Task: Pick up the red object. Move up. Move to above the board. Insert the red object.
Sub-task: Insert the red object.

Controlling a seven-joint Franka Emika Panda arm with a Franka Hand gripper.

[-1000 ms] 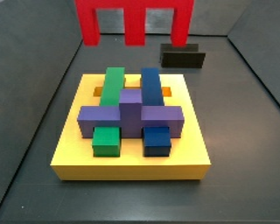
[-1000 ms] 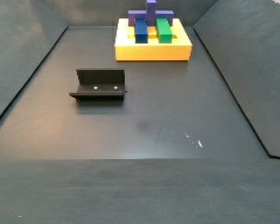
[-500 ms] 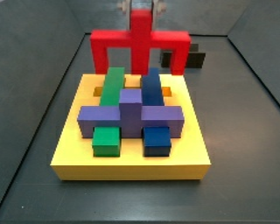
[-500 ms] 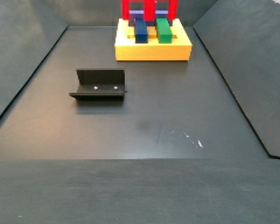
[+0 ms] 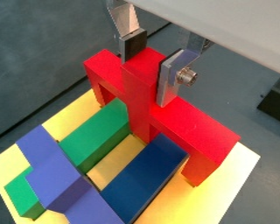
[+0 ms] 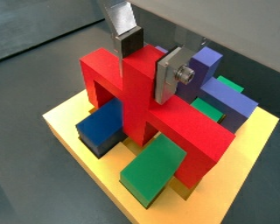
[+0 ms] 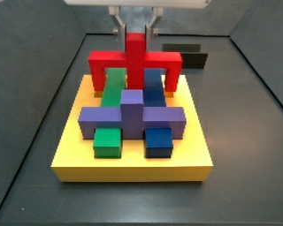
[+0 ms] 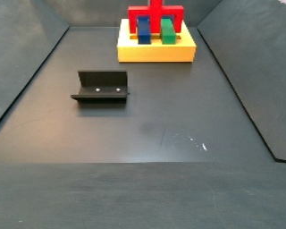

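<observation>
While the claw point(image 5: 152, 59) hung over the far end of the board point(image 7: 73, 146), its two silver fingers were clamped on the upright middle stub of the red object point(image 7: 133, 64), pads pressed flat against either side in both wrist views. In a side view the claw point(image 7: 134, 26) sat at top center of the frame, w/ the red piece hanging just below it.

The red object point(image 5: 166, 114) looked like a bar w/ legs pointing down at each end & a central post. It straddled the back ends of the green block point(image 5: 90, 144) & the blue block point(image 5: 149, 171), one red leg outside each. Whether the legs had bottomed out on the yellow surface, couldn't tell; in a wrist view the red object point(image 6: 143, 109) appeared very close to or touching the board point(image 6: 90, 153).

In front of it, toward lower center in a side view, the purple cross block point(image 7: 132, 112) lay across the green & blue bars, apart from the red piece. In the far side view the board point(image 8: 156, 51) was at top center, red object point(image 8: 156, 20) standing on top of it.

The fixture point(image 8: 101, 87) stood on the dark desk point(image 8: 157, 134) at left of mid-frame, well apart from the board. In a side view the fixture point(image 7: 186, 56) showed just behind the board, upper right.
</observation>
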